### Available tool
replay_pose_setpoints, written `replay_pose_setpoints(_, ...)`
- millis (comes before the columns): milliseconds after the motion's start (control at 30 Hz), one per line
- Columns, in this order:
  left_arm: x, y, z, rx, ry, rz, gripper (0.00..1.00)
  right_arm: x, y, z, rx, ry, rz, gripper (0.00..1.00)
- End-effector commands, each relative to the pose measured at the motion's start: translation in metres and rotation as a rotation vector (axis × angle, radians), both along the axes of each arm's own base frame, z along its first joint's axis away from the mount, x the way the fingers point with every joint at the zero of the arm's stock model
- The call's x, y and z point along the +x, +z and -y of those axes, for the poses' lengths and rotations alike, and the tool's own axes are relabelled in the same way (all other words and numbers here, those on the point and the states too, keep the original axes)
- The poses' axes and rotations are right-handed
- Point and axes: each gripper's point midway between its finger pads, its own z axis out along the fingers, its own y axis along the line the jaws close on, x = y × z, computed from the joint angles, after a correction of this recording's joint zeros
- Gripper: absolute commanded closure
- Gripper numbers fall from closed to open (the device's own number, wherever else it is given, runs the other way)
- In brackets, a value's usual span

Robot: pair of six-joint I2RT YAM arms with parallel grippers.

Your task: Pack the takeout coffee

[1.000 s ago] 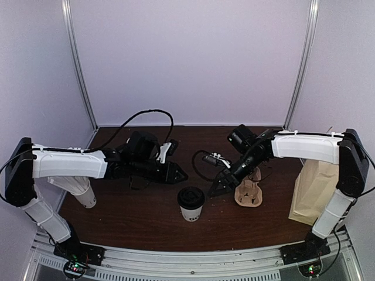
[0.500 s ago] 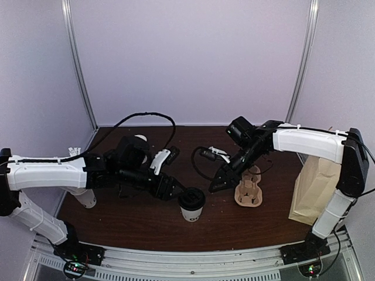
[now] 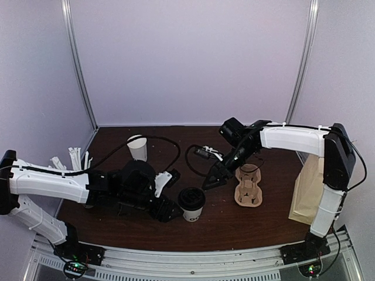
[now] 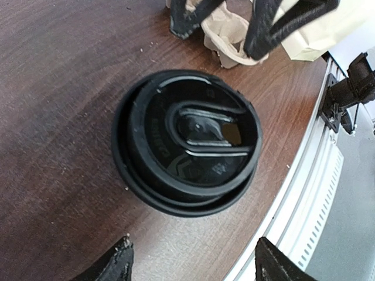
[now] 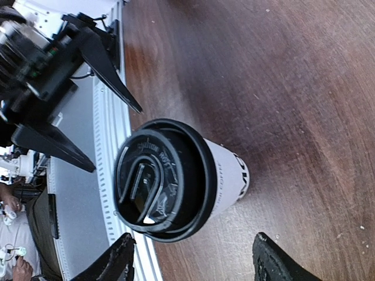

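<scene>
Close to the near edge of the dark wooden table, roughly midway between the two arm bases, the takeout coffee stands upright with its black lid pressed on and dark print showing on its white side. The left gripper lies low, just beside the cup on its left. Its jaws are spread wide and hold nothing. In the left wrist view both fingertips sit short of the lid, one to each side, with bare wood between them and the cup.

A little farther back, on the cup's right, the right gripper points down toward the coffee. Its jaws are also parted and empty, and its fingertips are clear of the cup in the right wrist view.

Just beside that gripper sits a brown moulded-pulp cup carrier. A brown paper bag stands upright near the table's right edge.

Farther back on the left, a white paper cup stands alone. White wrapped straws poke up behind the left arm near the left edge.
</scene>
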Motion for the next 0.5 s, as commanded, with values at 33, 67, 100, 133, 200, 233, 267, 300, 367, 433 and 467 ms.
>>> replay_pose_setpoints(33, -0.001, -0.003, 0.012, -0.024, 0.012, 0.021, 0.28, -0.004, 0.018, -0.016, 0.133, 0.069, -0.054, 0.30)
replay_pose_setpoints(67, 0.000, -0.006, 0.013, -0.017, 0.008, 0.026, 0.28, -0.005, 0.017, -0.018, 0.145, 0.075, -0.072, 0.29)
replay_pose_setpoints(100, 0.002, -0.008, 0.014, -0.009, 0.006, 0.033, 0.28, -0.005, 0.018, -0.019, 0.156, 0.080, -0.086, 0.29)
replay_pose_setpoints(133, 0.003, -0.011, 0.015, 0.001, 0.003, 0.042, 0.28, -0.005, 0.017, -0.020, 0.158, 0.080, -0.092, 0.29)
replay_pose_setpoints(200, 0.007, -0.015, 0.017, 0.018, -0.001, 0.069, 0.28, -0.004, 0.015, -0.023, 0.162, 0.081, -0.099, 0.28)
replay_pose_setpoints(233, 0.010, -0.019, 0.017, 0.033, -0.004, 0.091, 0.28, -0.003, 0.015, -0.024, 0.165, 0.082, -0.100, 0.28)
replay_pose_setpoints(267, 0.017, -0.021, 0.016, 0.056, 0.008, 0.128, 0.28, -0.002, 0.013, -0.025, 0.167, 0.081, -0.102, 0.27)
replay_pose_setpoints(300, 0.020, -0.022, 0.016, 0.077, 0.002, 0.153, 0.28, -0.001, 0.013, -0.026, 0.169, 0.080, -0.105, 0.27)
replay_pose_setpoints(367, 0.026, -0.023, 0.016, 0.120, -0.013, 0.194, 0.28, -0.001, 0.012, -0.027, 0.176, 0.084, -0.118, 0.27)
replay_pose_setpoints(433, 0.033, -0.023, 0.016, 0.139, -0.018, 0.209, 0.28, -0.003, 0.011, -0.027, 0.181, 0.089, -0.133, 0.27)
replay_pose_setpoints(467, 0.037, -0.023, 0.016, 0.140, -0.014, 0.212, 0.28, -0.005, 0.010, -0.026, 0.183, 0.092, -0.140, 0.27)
